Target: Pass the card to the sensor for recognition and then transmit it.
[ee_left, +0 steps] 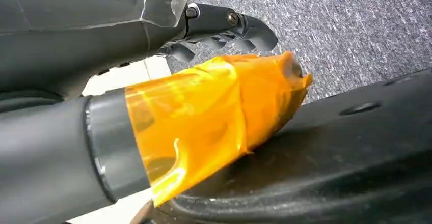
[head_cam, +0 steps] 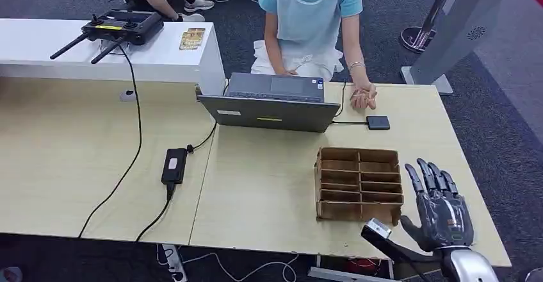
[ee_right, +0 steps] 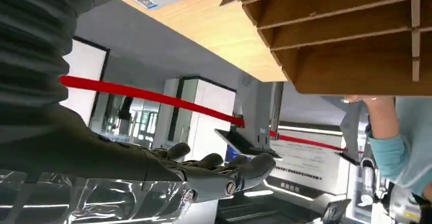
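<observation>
Your right robot hand hovers spread and holds nothing, just beside the rack at the table's near right corner. A white card-like piece lies on the table under the right hand; the rack's slots look empty from above, so confirm where it lies before reaching. Approach the rack from its open top, fingers kept off the thin dividers. The sensor sits beyond, near the person's hand and laptop; stay between them. The left robot hand hangs low with fingers open, holding nothing.
</observation>
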